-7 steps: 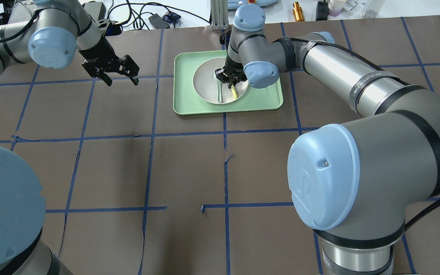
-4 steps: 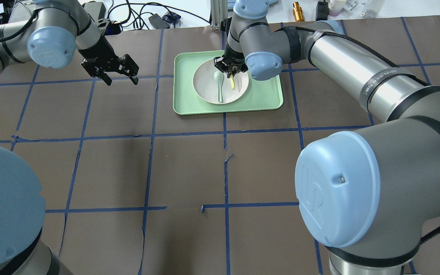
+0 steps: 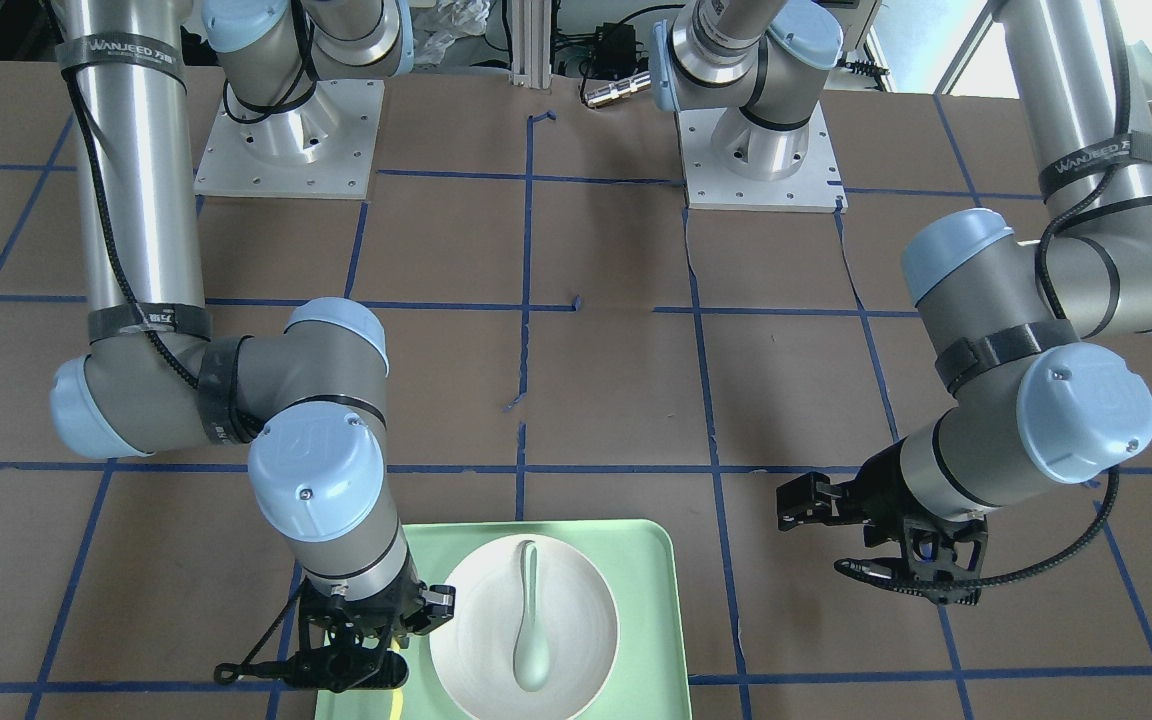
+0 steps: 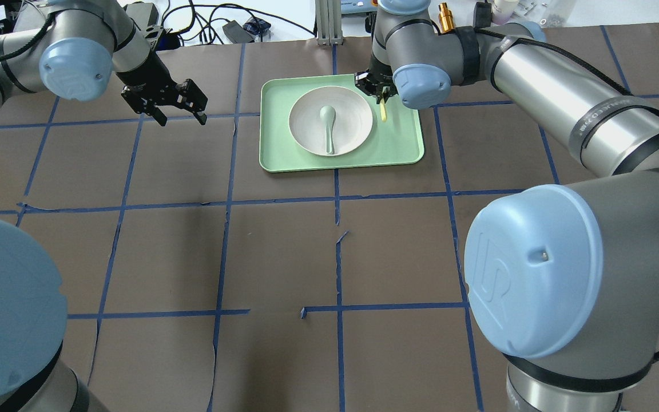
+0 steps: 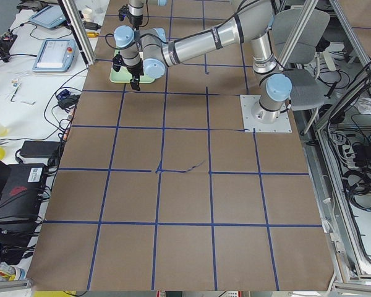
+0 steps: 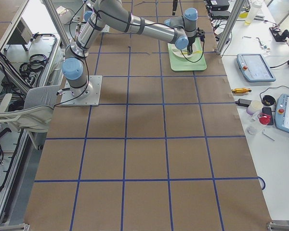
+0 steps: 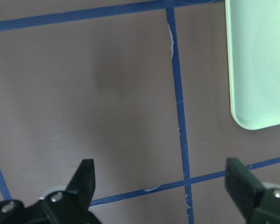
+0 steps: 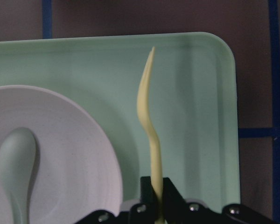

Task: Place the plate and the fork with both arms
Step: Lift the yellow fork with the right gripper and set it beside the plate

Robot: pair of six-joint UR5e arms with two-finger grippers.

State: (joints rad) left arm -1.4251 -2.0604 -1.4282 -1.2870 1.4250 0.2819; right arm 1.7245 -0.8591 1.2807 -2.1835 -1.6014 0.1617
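Observation:
The off-white plate [image 4: 306, 123] sits on the mint-green tray [image 4: 404, 143], and shows in the front view [image 3: 476, 620] and the right wrist view [image 8: 60, 149]. My right gripper [image 4: 380, 91] is shut on the pale-yellow fork [image 4: 383, 111]. It holds the fork above the tray's bare part, just right of the plate's rim. In the right wrist view the fork [image 8: 149, 116] sticks out from the shut jaws [image 8: 156, 200]. My left gripper [image 4: 183, 121] is open and empty, above the table to the left of the tray, as the left wrist view [image 7: 159, 168] shows.
A grey-green spoon [image 4: 328, 123] lies in the middle of the plate. The tray's corner [image 7: 261, 70] shows at the right of the left wrist view. The brown table carries blue tape lines [image 4: 226, 200]. Cables and small items [image 4: 447, 17] lie beyond the table's far edge.
My right gripper has carried the fork from over the plate to the right, off the plate and over the tray's right side. The left gripper has hardly moved.

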